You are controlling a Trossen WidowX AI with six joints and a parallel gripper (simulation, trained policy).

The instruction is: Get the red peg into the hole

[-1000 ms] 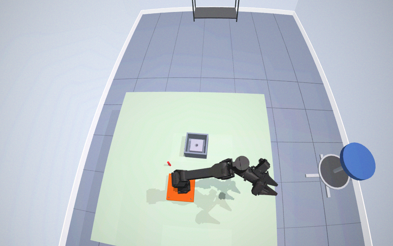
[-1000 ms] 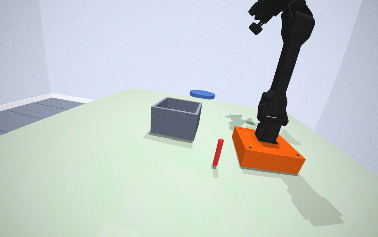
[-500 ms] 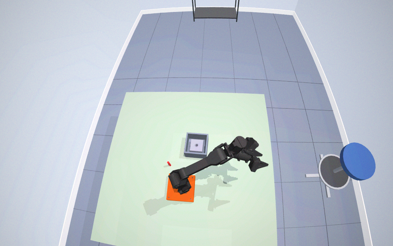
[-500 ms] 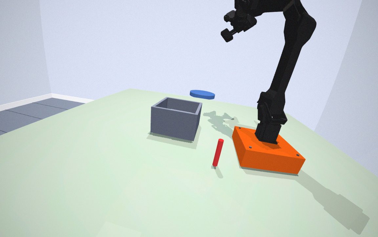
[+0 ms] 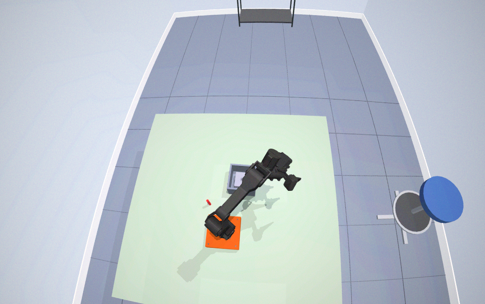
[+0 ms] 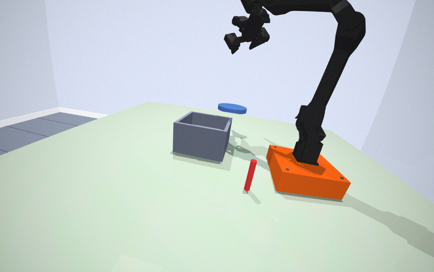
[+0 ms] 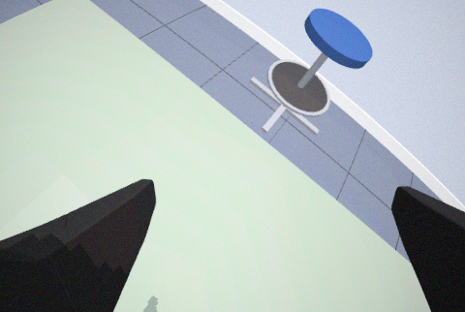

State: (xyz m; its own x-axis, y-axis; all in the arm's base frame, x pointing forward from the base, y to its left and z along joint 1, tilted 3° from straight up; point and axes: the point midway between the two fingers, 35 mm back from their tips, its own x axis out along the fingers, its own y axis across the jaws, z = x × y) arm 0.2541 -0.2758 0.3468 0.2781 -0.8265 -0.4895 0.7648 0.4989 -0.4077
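A blue-topped stool [image 5: 441,199] [image 6: 232,108] [image 7: 341,37] stands beyond the edge of the pale green bench [image 5: 183,151] [image 6: 116,189] [image 7: 97,109]. The red peg [image 5: 208,202] [image 6: 250,175] is on the bench, roughly upright, between the grey box [image 5: 236,188] [image 6: 198,140] and the orange base [image 5: 232,243] [image 6: 309,189]. The fingers [image 6: 242,50] are high up, wide apart, with nothing between them. Nothing of the task looks done: grasping, carrying, lowering and seating all remain. The peg is well inside the bench's edges, with open room on its side away from the base; the box walls probably leave less room for the fingers.
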